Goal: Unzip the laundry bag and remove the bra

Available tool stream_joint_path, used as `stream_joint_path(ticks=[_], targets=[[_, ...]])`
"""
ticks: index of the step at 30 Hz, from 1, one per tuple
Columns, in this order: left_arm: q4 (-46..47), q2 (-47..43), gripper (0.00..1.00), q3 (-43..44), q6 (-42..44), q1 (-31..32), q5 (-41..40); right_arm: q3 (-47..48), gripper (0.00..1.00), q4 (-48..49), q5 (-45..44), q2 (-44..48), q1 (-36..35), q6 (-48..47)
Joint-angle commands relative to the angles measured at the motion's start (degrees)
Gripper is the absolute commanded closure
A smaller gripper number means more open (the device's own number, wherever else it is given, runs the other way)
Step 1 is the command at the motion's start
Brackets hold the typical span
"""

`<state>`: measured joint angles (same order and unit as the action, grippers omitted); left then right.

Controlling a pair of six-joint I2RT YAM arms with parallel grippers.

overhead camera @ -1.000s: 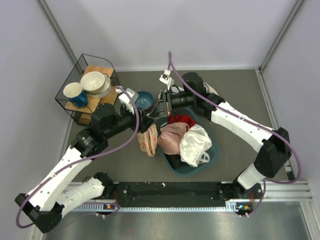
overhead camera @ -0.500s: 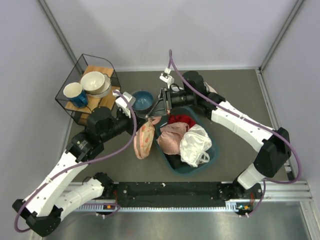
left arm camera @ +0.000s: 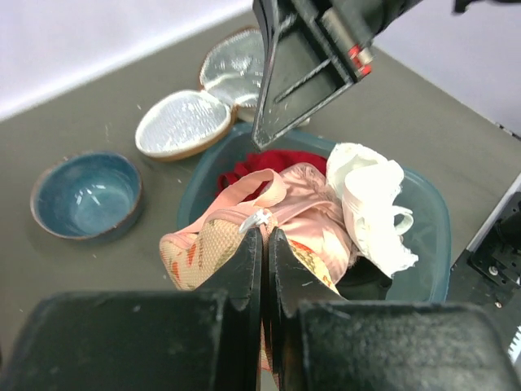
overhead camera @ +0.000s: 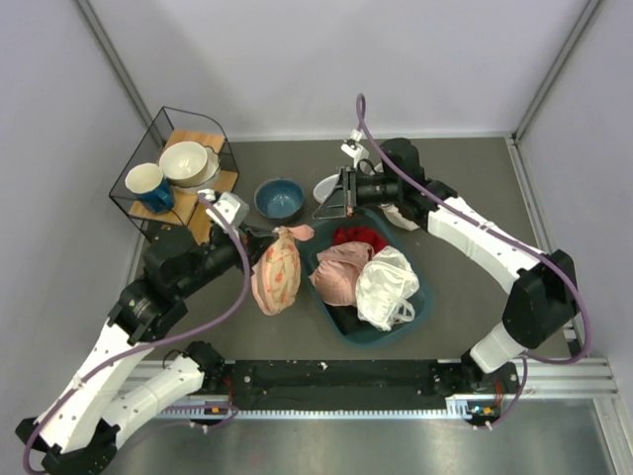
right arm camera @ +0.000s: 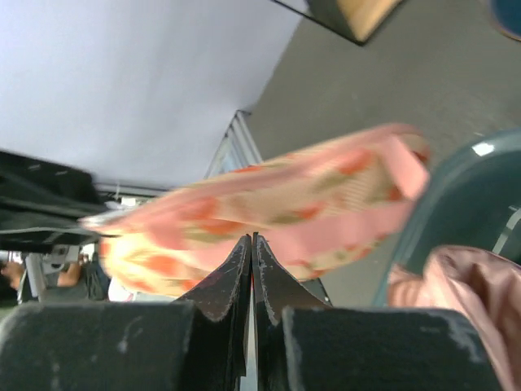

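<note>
Left wrist: left jaws pinched together on the laundry bag (left arm camera: 199, 252).

Grey tabletop (overhead camera: 465, 178), pale lilac walls (overhead camera: 297, 59), metal rail (overhead camera: 336, 381) along near edge.

Top view: bright, even, diffuse light from above; soft, faint shadows under the arms on the table (overhead camera: 465, 188); everything sharp. Mild glare on the white glossy bundle (overhead camera: 386, 282), and a dull sheen on the metal rail (overhead camera: 336, 376). Left wrist view: well lit and mid-ground crisp. The left gripper (left arm camera: 262, 238) sits close to the lens, dark and soft. Hot glare on the silver-lined pouch (left arm camera: 183, 122), specular spots in the blue bowl (left arm camera: 85, 195). Right wrist view: the laundry bag (right arm camera: 260, 212) is smeared and blurred. The right gripper (right arm camera: 251, 240) is underexposed and out of focus. The wall behind is bright and flat. Small highlight on the teal basin (right arm camera: 456, 204) rim.
</note>
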<state>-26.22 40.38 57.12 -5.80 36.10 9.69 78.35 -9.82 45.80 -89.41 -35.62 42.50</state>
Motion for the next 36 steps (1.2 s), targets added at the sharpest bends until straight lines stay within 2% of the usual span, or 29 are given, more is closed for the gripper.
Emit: stream_joint_path(ticks=[1,7,12,17,22,23,25,26,29,36], targets=[[4.51,-3.46,1.0,3.43,3.78,0.03,-0.55,-3.63,1.0,3.3,0.42,0.11,1.52,-0.59],[4.6,-2.77,1.0,3.61,4.92,-0.06,1.46,-3.38,1.0,4.2,0.43,1.69,0.9,-0.49],[4.25,-2.68,1.0,2.12,7.36,-0.06,7.34,-1.53,1.0,3.06,-0.62,4.41,0.64,-2.07],[3.37,-2.85,1.0,-0.17,10.46,0.03,11.74,2.77,0.67,-2.56,-5.01,7.14,-1.73,-6.89],[2.58,-3.9,1.0,-2.36,15.55,0.03,14.3,3.92,0.61,-6.69,-7.83,8.81,-3.58,-10.42],[2.57,-4.17,1.0,-2.8,17.73,0.03,14.91,3.75,0.56,-6.96,-7.92,8.9,-3.58,-10.86],[2.49,-5.05,1.0,-4.03,19.85,-0.06,15.87,3.48,0.53,-7.84,-6.52,8.64,-3.67,-11.91],[2.49,-5.4,1.0,-4.3,21.69,-0.06,16.58,3.48,0.47,-7.93,-5.12,8.2,-3.67,-12.26],[1.27,-6.45,1.0,-4.65,26.52,-0.06,19.91,3.48,0.39,-7.84,5.31,6.0,-3.85,-13.23],[-6.46,-2.42,1.0,-0.44,31.55,-0.06,26.07,4.36,0.32,-7.75,15.28,2.48,-6.3,-16.31]])
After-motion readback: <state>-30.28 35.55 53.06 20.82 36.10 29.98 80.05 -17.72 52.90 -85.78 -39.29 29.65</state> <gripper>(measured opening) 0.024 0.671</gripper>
